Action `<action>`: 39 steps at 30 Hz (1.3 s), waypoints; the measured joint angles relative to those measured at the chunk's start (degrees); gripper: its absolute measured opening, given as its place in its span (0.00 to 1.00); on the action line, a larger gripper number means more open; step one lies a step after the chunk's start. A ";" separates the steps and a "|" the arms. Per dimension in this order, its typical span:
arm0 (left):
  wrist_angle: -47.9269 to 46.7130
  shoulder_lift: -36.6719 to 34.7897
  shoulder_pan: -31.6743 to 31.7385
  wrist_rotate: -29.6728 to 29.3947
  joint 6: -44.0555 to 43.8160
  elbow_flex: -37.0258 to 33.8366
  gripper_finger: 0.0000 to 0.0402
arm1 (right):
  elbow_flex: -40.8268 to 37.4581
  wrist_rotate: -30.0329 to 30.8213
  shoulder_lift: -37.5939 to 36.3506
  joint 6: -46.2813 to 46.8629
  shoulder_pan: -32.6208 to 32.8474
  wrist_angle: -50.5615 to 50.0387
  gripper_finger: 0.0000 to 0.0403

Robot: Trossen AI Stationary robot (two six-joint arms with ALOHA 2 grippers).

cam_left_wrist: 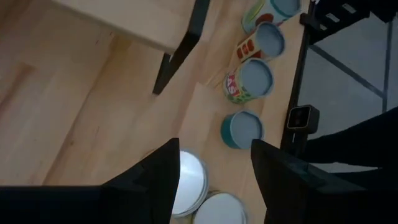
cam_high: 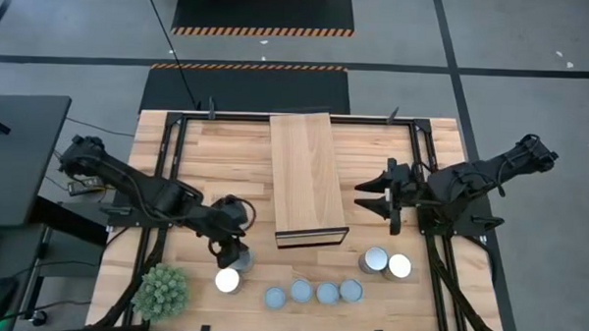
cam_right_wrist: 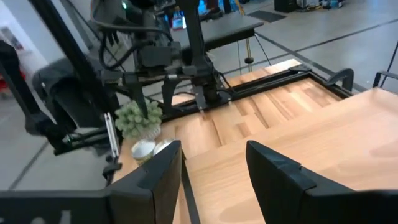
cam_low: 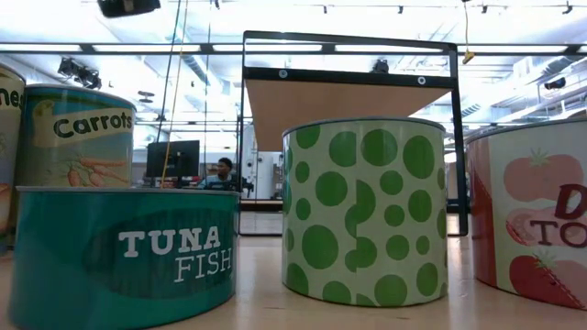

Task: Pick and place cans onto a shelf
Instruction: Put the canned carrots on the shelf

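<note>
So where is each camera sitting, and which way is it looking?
High view: above the table, looking straight down; shows both arms, the left hand over two cans, the right hand beside the shelf.
Low view: at tabletop height, looking level past the tuna can toward the shelf; a bit of the left arm shows at the top left.
Left wrist view: on the left arm, looking down past its open fingers at cans.
Right wrist view: on the right arm, looking across the table at the left arm and green plant.
Shared: high and left wrist views both show the can row.

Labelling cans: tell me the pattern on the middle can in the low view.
Green dots on pale green can; low view shows it best.
</note>
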 joint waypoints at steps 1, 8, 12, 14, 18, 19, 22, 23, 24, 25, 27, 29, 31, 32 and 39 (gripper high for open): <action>-2.02 0.93 -0.05 -0.16 -0.02 1.58 0.51 | 0.62 -0.03 0.59 -0.42 0.00 -0.79 0.47; -5.92 4.20 -0.27 -1.02 0.78 5.60 0.51 | 3.25 0.15 1.71 -2.55 0.00 -2.95 0.47; -5.78 4.11 -0.17 -0.18 -0.61 5.50 0.51 | 3.25 1.01 1.34 -2.86 0.00 -4.72 0.47; -6.94 4.10 -0.71 -0.12 -2.49 5.49 0.51 | 3.25 1.12 1.31 -2.84 0.00 -5.33 0.47; -8.33 5.68 -2.01 0.15 -3.04 5.46 0.56 | 3.25 1.11 1.69 -2.37 -0.01 -6.99 0.47; -9.35 6.37 -2.36 0.15 -3.18 5.40 0.59 | 3.22 1.12 1.77 -1.90 -0.12 -7.76 0.47; -11.86 8.97 -2.56 -0.39 -1.96 5.43 0.70 | 2.88 1.12 1.88 -1.44 -0.64 -8.10 0.47; -13.00 10.08 -2.51 -0.39 -0.44 5.40 0.74 | 2.88 1.15 1.87 -1.44 -0.76 -8.49 0.47; -13.42 11.05 -2.43 -0.40 0.70 5.36 0.78 | 2.86 1.15 1.87 -1.44 -0.89 -8.67 0.47; -13.29 11.86 -2.29 -0.44 1.24 5.36 0.82 | 2.85 1.16 1.87 -1.36 -1.09 -8.99 0.47; -13.00 13.21 -2.00 -0.32 2.25 5.38 0.88 | 2.83 1.17 1.85 -1.36 -1.55 -9.41 0.47; -11.87 14.47 -1.93 0.75 2.21 5.38 0.94 | 2.82 1.17 1.77 -1.32 -1.80 -9.93 0.47; -11.37 15.18 -1.75 2.43 1.08 5.37 0.97 | 2.81 1.17 1.74 -1.38 -1.99 -10.04 0.47; -11.38 15.26 -1.72 3.41 0.21 5.38 0.99 | 2.81 1.17 1.74 -1.40 -2.09 -10.08 0.47; -13.19 14.67 -1.33 10.58 -7.76 6.08 0.99 | 2.81 1.17 1.72 -1.46 -2.91 -10.19 0.47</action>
